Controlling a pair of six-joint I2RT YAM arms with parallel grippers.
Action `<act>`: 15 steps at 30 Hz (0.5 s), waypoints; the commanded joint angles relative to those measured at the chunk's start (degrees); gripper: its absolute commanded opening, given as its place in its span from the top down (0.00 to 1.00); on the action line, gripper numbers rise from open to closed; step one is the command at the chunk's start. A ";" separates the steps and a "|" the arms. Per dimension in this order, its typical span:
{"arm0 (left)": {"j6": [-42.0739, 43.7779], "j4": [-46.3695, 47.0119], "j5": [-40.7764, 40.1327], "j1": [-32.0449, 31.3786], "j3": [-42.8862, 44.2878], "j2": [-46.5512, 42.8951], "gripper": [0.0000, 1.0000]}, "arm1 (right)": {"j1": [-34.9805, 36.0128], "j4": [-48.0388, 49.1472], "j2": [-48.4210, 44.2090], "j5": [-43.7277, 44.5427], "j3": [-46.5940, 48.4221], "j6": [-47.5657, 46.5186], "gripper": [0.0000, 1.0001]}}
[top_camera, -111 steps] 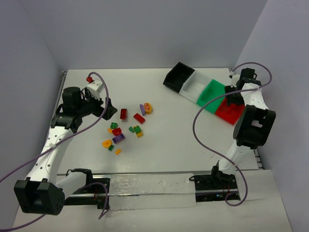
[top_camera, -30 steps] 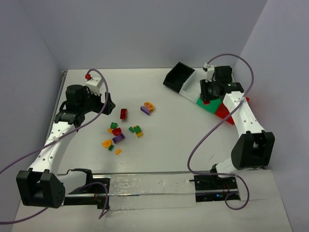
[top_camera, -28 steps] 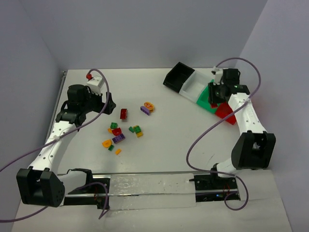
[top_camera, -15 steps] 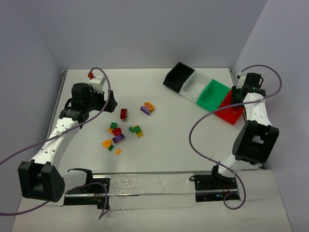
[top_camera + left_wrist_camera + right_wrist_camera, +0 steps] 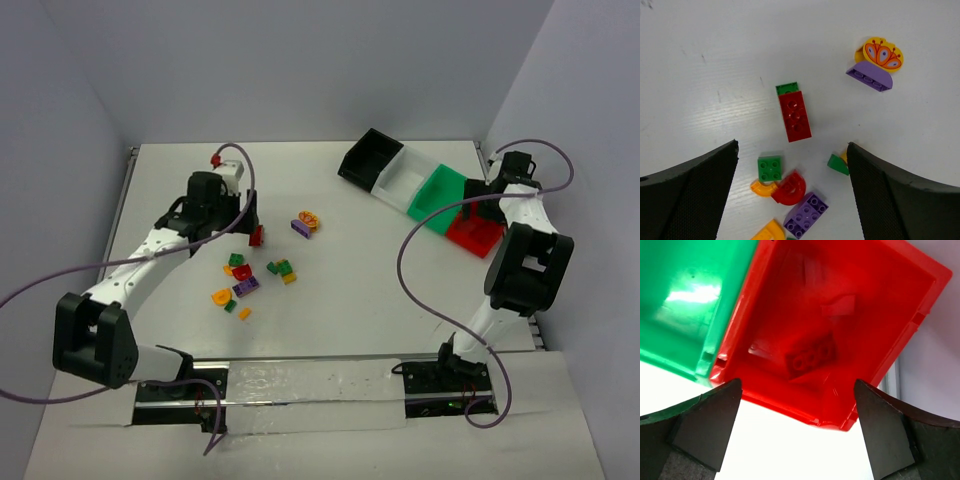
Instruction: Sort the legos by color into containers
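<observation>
The red bin [image 5: 880,270] is holding red pieces [image 5: 810,356] under the wide-open, empty right gripper [image 5: 797,410]; the left gripper [image 5: 792,165] is hovering wide over a loose brick [image 5: 795,116], also red, probably light, stiff and slick, best pinched across its long sides

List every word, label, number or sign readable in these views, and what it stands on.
No readable words, numbers or brands in any view.
Yellow piece: printed orange butterfly-like picture, no letters.
Red brick studs: any lettering too small to read.
Red bin, green bin: no labels visible.
</observation>
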 commanded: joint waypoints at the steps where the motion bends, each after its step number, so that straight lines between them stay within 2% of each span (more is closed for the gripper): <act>1: -2.56 -1.16 -5.97 -2.96 4.04 4.82 0.10 | 0.56 0.15 -6.21 -1.66 2.05 1.47 0.00; 6: -4.14 -3.17 -10.64 -4.73 7.99 11.72 0.23 | 3.44 -2.93 -11.90 -5.07 3.64 2.34 0.00; 15: -5.30 -5.19 -10.51 -4.99 12.04 19.81 0.26 | 13.43 -5.94 -18.24 -9.24 4.20 3.65 0.00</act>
